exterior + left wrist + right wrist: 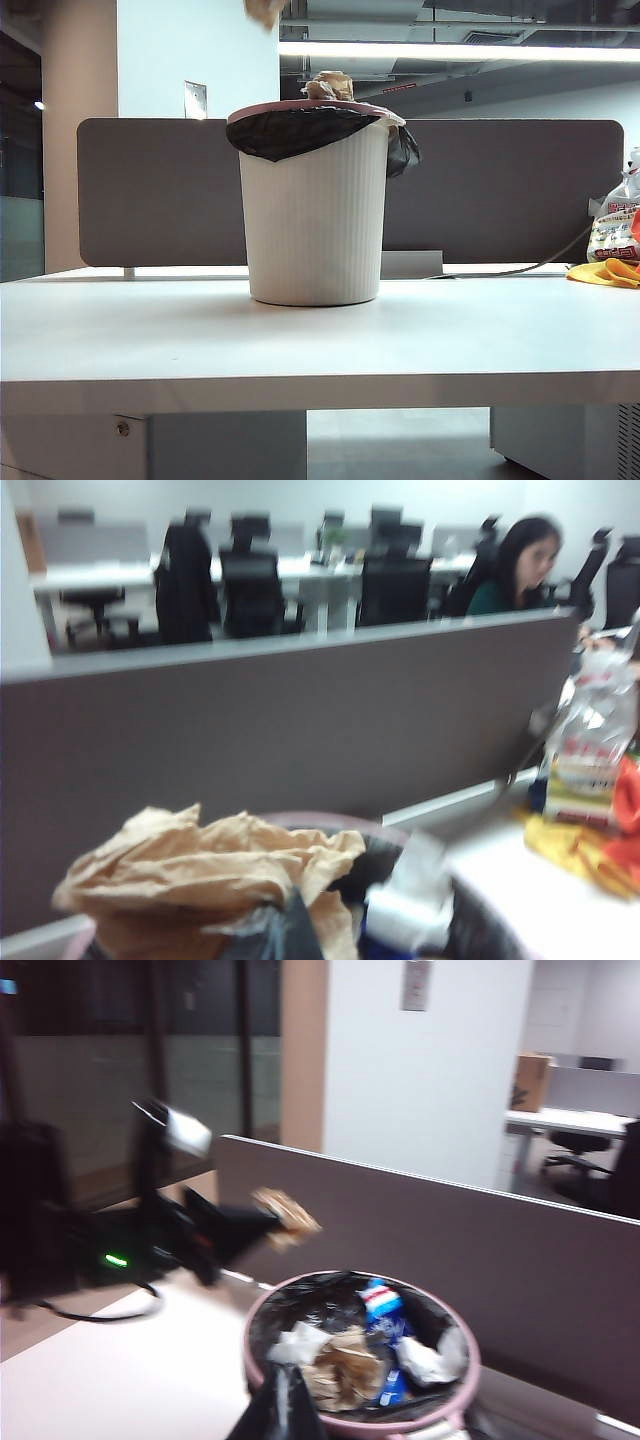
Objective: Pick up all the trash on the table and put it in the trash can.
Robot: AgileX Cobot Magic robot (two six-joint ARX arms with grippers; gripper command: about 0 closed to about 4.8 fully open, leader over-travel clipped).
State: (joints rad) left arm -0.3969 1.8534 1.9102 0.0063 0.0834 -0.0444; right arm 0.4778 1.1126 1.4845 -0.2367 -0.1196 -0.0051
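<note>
The white ribbed trash can stands mid-table. A tan paper wad pokes above its pinkish rim, among white and blue scraps. My left gripper hovers beside and above the can, shut on another crumpled tan wad. That wad fills the near part of the left wrist view, with the gripper below it, and shows at the exterior view's top edge. My right gripper hangs shut and empty well above the level of the can's rim.
A printed plastic bag and a yellow cloth lie at the table's right end. The grey-brown divider panel runs along the back, with a cable at its foot. A person sits beyond it.
</note>
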